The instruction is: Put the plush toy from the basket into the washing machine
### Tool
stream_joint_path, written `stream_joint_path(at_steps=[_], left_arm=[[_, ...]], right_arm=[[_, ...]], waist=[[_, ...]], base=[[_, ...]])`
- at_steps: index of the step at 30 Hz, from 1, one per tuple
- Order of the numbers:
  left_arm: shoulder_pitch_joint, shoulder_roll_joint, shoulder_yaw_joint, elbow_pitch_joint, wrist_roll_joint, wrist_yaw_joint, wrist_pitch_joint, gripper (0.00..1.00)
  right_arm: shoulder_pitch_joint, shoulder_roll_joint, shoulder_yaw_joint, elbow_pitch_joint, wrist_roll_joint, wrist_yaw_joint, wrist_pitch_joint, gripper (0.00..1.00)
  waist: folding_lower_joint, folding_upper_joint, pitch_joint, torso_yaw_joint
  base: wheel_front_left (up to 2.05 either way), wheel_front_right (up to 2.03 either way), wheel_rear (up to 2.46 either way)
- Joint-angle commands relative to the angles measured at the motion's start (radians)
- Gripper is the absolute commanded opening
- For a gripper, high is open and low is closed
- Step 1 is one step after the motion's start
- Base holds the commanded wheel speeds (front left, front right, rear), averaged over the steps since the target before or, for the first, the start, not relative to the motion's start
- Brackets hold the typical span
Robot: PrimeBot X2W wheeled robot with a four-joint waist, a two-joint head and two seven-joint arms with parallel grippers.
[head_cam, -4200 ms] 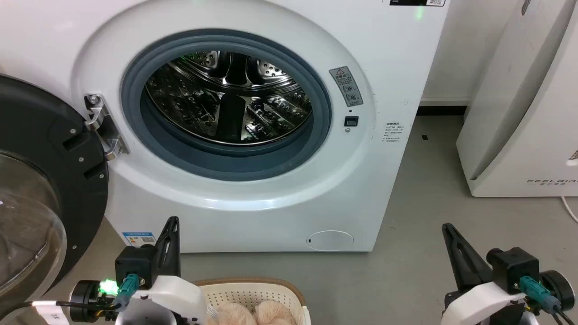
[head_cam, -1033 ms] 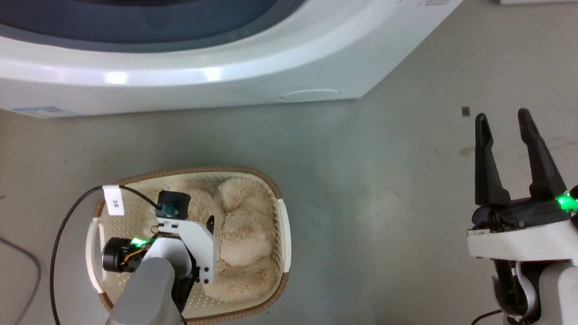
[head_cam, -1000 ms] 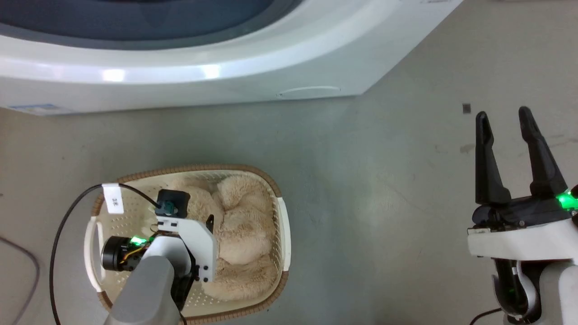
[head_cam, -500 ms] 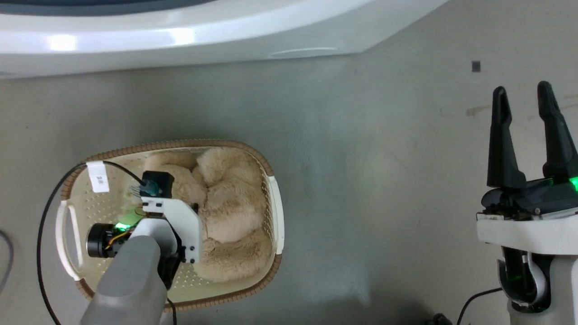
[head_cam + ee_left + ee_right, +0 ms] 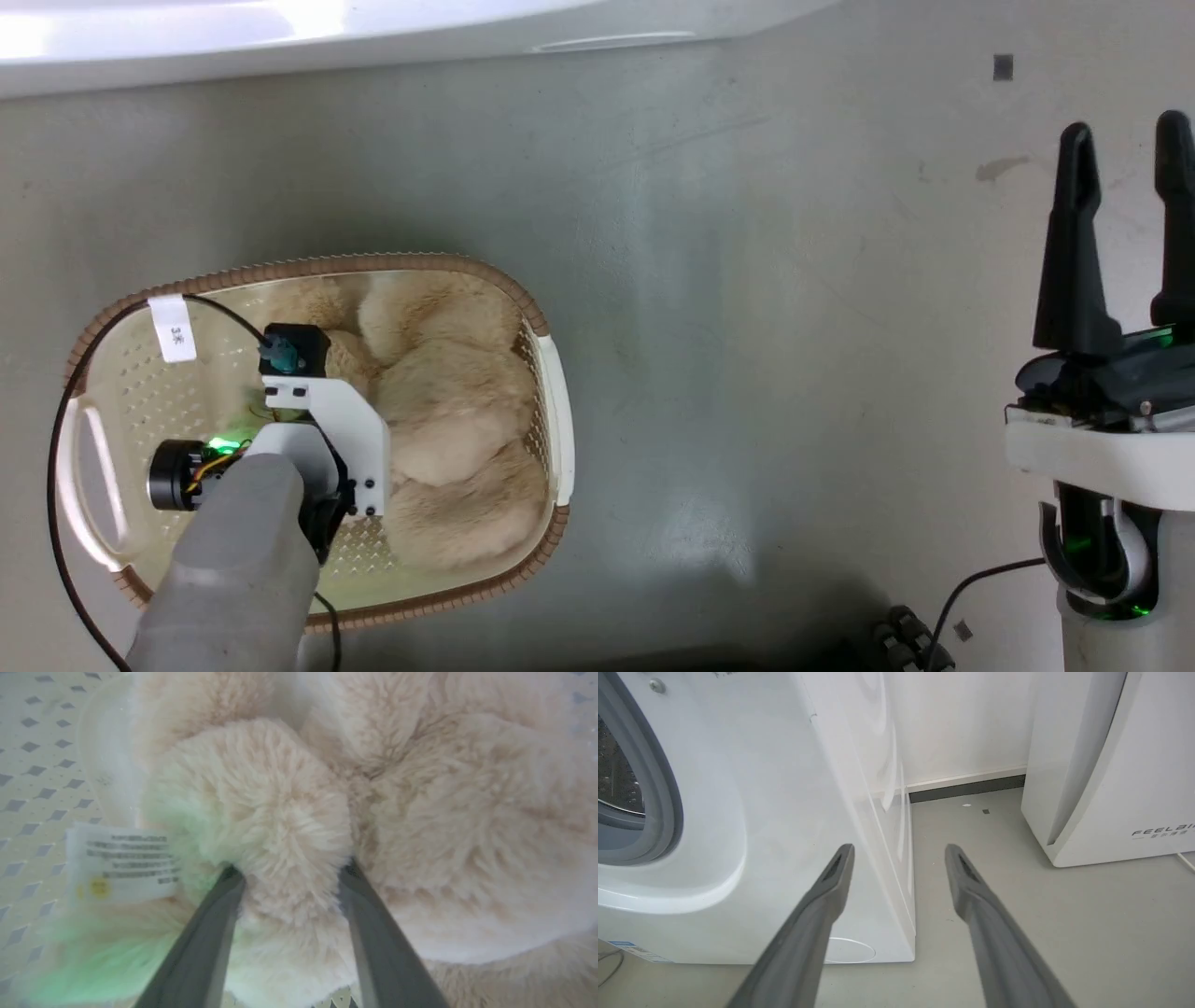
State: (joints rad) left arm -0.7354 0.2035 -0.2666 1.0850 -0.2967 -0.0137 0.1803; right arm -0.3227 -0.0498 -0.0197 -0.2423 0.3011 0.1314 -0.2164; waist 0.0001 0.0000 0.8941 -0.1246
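Grasp step, by judgement: left tool point(image 5: 289, 872) is set astride a lobe of the plush toy point(image 5: 457, 420), fingers apart, the toy lying in the basket point(image 5: 557, 411) at lower left. Closing, then lifting toward the washing machine point(image 5: 784, 812), is called for next; right tool point(image 5: 1127, 128) is held spread, empty.

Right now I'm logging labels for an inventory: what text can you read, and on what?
"FEELBI", cut off at the frame edge, on the white appliance; small line beneath unreadable.
"3" plus a character too small to tell, on the white tag on the cable.
Printed lines, too blurred to read, on the paper label beside the plush toy in the basket.
Blue sticker low on the washing machine: too small to read.
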Motion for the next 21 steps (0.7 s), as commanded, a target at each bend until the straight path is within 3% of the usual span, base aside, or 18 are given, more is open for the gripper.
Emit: stream_joint_path(at_steps=[1, 13, 21], left_arm=[[-0.022, 0.003, -0.014, 0.039, -0.009, -0.009, 0.012, 0.00], [-0.075, 0.010, -0.060, 0.162, -0.054, -0.034, -0.024, 0.00], [-0.035, -0.010, -0.087, 0.206, -0.075, -0.058, -0.087, 0.00]], right_arm=[[-0.026, 0.000, -0.002, -0.013, 0.015, -0.001, -0.012, 1.00], [-0.047, 0.000, 0.000, -0.003, 0.049, -0.001, -0.037, 1.00], [-0.004, 0.000, -0.002, 0.050, 0.047, -0.001, -0.045, 1.00]], waist=[[-0.0001, 0.0000, 0.008, -0.005], [-0.0001, 0.0000, -0.013, -0.023], [-0.0001, 0.0000, -0.149, -0.012]], base=[[0.00, 0.00, 0.00], [0.00, 0.00, 0.00], [0.00, 0.00, 0.00]])
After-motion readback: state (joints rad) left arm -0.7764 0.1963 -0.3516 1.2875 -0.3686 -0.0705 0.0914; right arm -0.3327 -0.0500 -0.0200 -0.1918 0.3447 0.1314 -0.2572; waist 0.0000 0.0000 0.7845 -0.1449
